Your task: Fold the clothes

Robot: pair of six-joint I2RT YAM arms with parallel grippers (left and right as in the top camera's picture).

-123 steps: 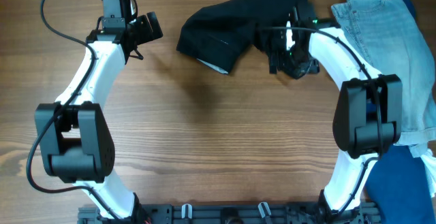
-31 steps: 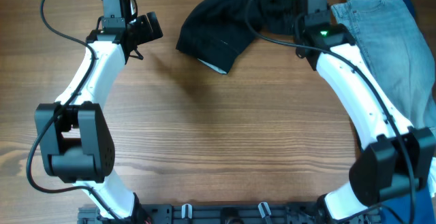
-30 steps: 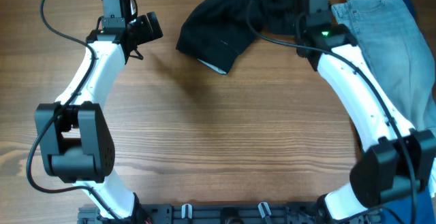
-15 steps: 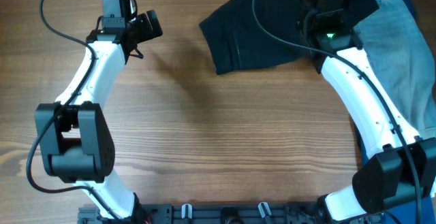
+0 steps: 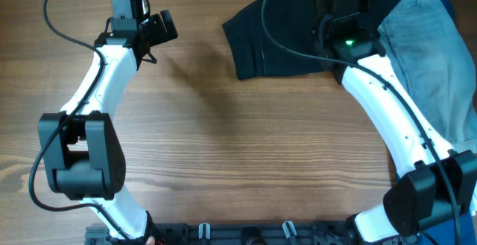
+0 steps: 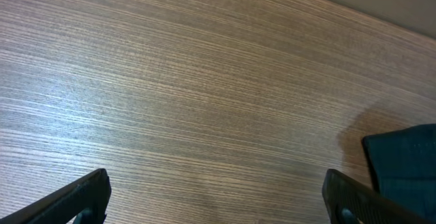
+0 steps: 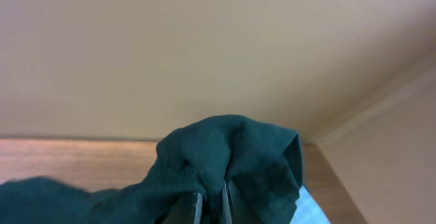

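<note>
Left claw (image 5: 160,29) hangs over the table (image 5: 223,163), spread wide, holding nothing. Far right, the right claw (image 7: 211,207) is pinched tight on a bunch of the black garment (image 5: 276,40), beside the jeans (image 5: 428,59). It looks like the spreading stage; next, it wants laying flat.

Wood-grain table (image 5: 223,148), black garment (image 5: 268,33) partly resting near its far edge, light blue jeans (image 5: 428,59) lying beside it

Plain black garment (image 5: 276,40), light blue jeans (image 5: 436,59), brown wood-grain table (image 5: 246,148)
</note>
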